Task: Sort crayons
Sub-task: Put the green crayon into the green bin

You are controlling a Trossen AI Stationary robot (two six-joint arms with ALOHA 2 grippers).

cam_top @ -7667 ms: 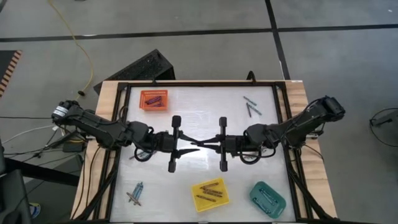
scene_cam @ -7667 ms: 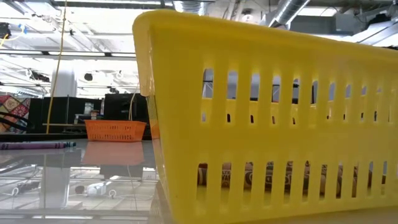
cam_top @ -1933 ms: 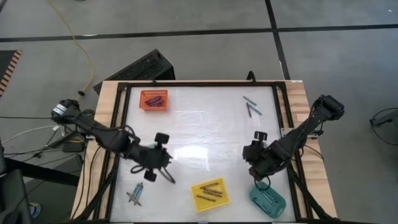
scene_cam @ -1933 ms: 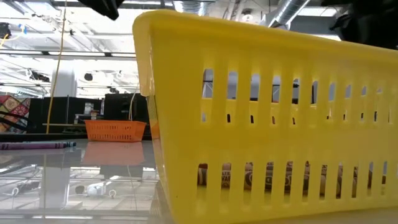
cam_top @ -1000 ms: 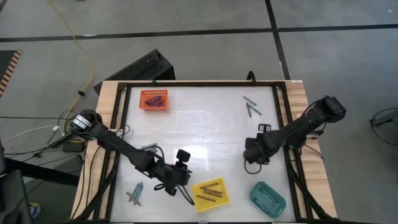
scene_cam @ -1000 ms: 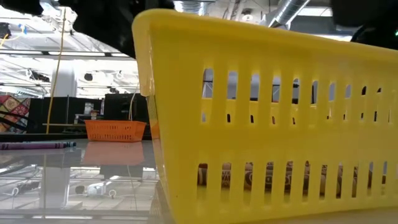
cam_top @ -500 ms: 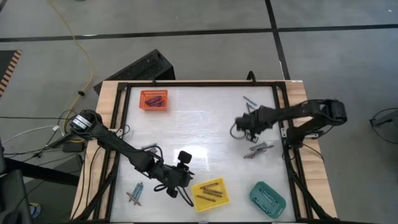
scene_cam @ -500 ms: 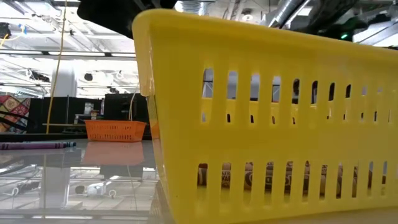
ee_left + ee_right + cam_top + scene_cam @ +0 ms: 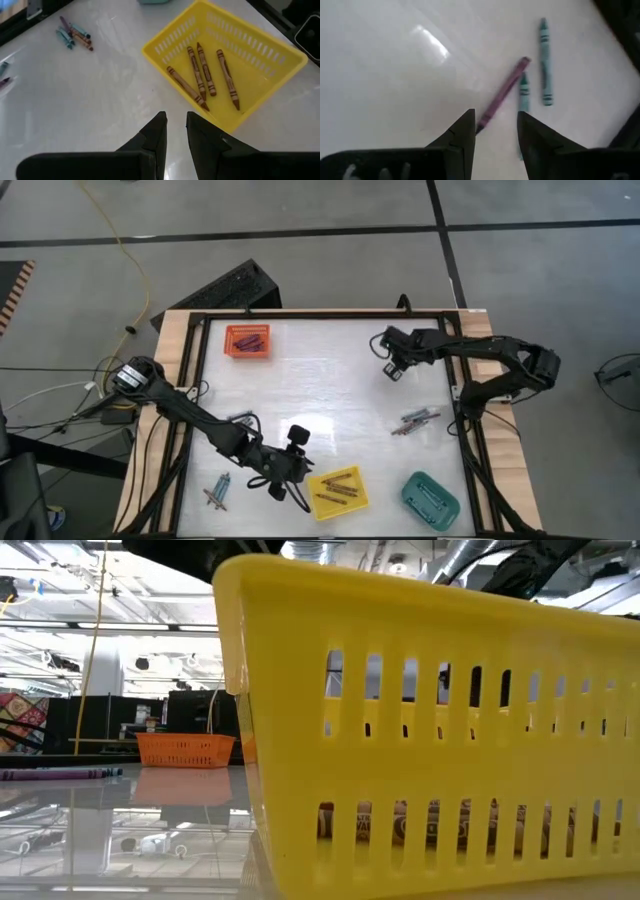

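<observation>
Bare table (image 9: 320, 395) middle — trays at edges

You're in an open lab/workshop hall: bare concrete floor (image 9: 300, 250), taped lines, exposed ceiling ducts (image 9: 470, 555), trailing yellow cable (image 9: 135, 270).

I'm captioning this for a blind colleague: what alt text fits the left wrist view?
The left gripper, fingers slightly apart and empty, hovers beside a yellow tray holding four brown crayons. A few more loose crayons lie farther off on the white table.
</observation>
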